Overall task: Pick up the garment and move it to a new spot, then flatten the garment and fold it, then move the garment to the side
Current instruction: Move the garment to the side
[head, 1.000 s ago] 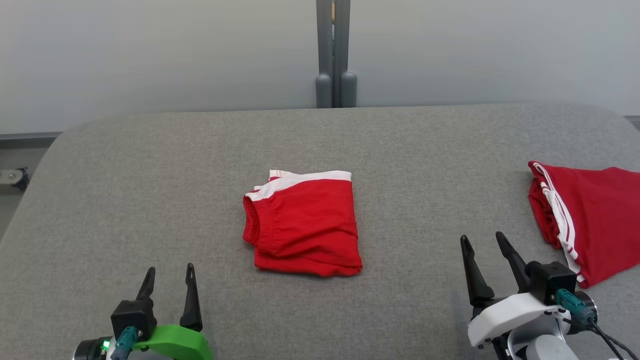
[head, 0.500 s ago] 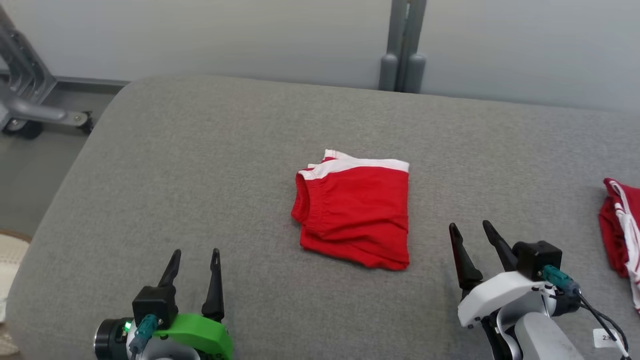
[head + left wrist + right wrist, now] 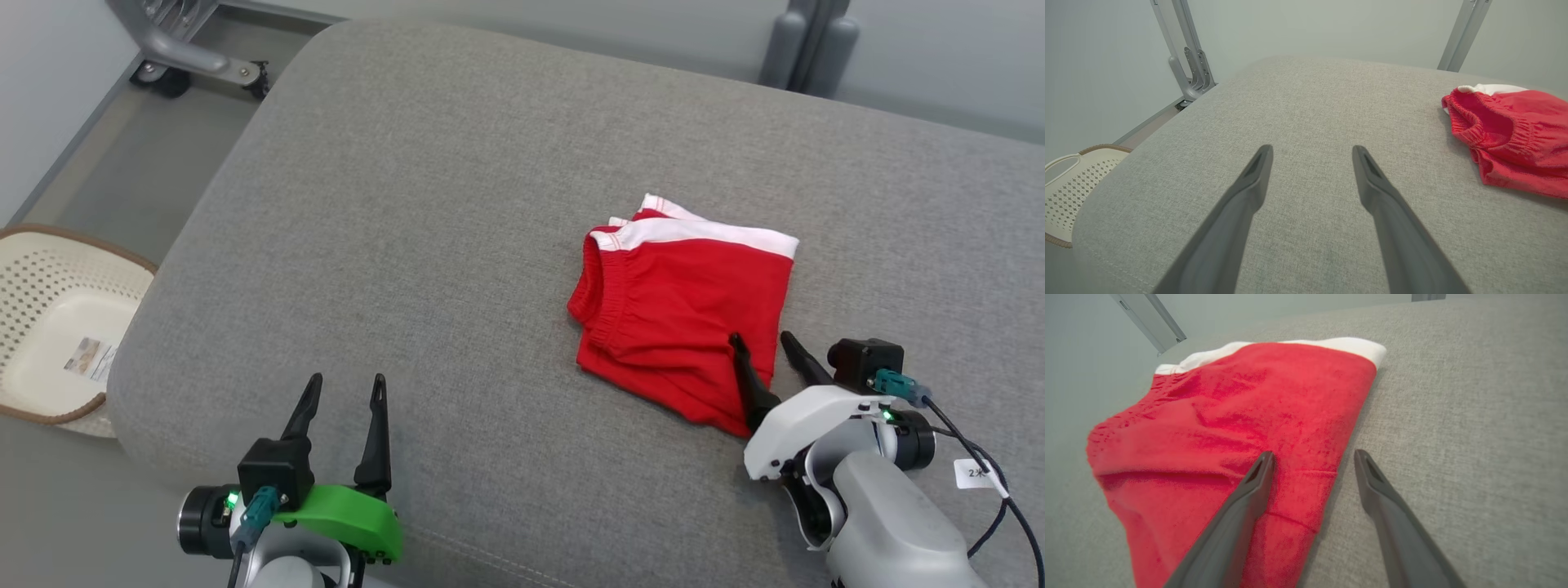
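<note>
View shift: the head camera has swung round toward 9 o'clock, so the whole scene slides right. That's the camera moving, not the cloth.
Garment: the folded red shorts with the white side stripe haven't budged. They lie flat on the grey fabric-covered worktop [image 3: 457, 204], now at roughly 3 o'clock from the middle of the head view.
Gone from view: the second red piece that sat out at 3 o'clock a second ago has dropped off the edge.
New in view: a cream perforated plastic basket [image 3: 37, 294] on the floor at 9 o'clock, past the worktop's rounded corner.
Right gripper [image 3: 760, 336]: this is the real change. It was well apart from the shorts and is now at their 5 o'clock corner. Its jaws are spread wide and hold nothing, with one finger over the red cloth and the other over bare grey.
Left gripper [image 3: 347, 377]: also wide and empty, at 7 o'clock over bare worktop, well apart from the shorts.
Task read: the fold looks done to me, so this is probably the lead-in to moving the shorts to the side.
Watch out: pinching only the top layer could pull the fold open.
</note>
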### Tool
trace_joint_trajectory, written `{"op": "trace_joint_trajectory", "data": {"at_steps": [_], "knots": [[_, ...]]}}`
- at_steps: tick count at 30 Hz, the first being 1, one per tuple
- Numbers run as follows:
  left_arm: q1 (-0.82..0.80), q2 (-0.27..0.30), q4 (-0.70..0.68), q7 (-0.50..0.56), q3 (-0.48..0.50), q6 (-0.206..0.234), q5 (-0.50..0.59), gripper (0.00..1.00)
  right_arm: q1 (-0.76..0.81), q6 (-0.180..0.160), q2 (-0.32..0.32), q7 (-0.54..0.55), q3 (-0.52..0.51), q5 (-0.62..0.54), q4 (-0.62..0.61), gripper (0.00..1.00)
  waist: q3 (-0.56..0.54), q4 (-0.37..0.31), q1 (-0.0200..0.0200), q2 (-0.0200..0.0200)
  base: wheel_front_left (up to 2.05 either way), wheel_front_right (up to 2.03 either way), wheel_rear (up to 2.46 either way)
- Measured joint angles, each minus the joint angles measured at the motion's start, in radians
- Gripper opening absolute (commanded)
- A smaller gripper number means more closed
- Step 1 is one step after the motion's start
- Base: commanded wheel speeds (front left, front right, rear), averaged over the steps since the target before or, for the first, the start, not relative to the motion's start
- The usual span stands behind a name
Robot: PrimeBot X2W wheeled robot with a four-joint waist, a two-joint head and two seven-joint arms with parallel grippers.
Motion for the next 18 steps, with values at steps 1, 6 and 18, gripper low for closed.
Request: {"op": "trace_joint_trajectory", "data": {"at_steps": [1,6,18], "knots": [[0.000,0.000,-0.001,0.000,0.000,0.000,-0.001,1.00,-0.012,0.000,0.000,0.000,0.016,0.024,0.031,1.00,0.008,0.010,0.0000,0.0000,0.00,0.00,0.00],[-0.002,0.000,-0.003,0.000,-0.002,0.008,-0.002,1.00,-0.073,-0.001,-0.009,-0.005,0.074,0.106,0.118,1.00,0.042,0.044,0.0000,0.0000,0.00,0.00,0.00],[-0.021,0.000,-0.007,0.000,-0.012,0.000,0.009,1.00,-0.087,0.001,-0.024,-0.003,0.114,0.190,0.096,0.00,0.033,0.003,0.0000,0.0000,0.00,0.00,0.00]]}}
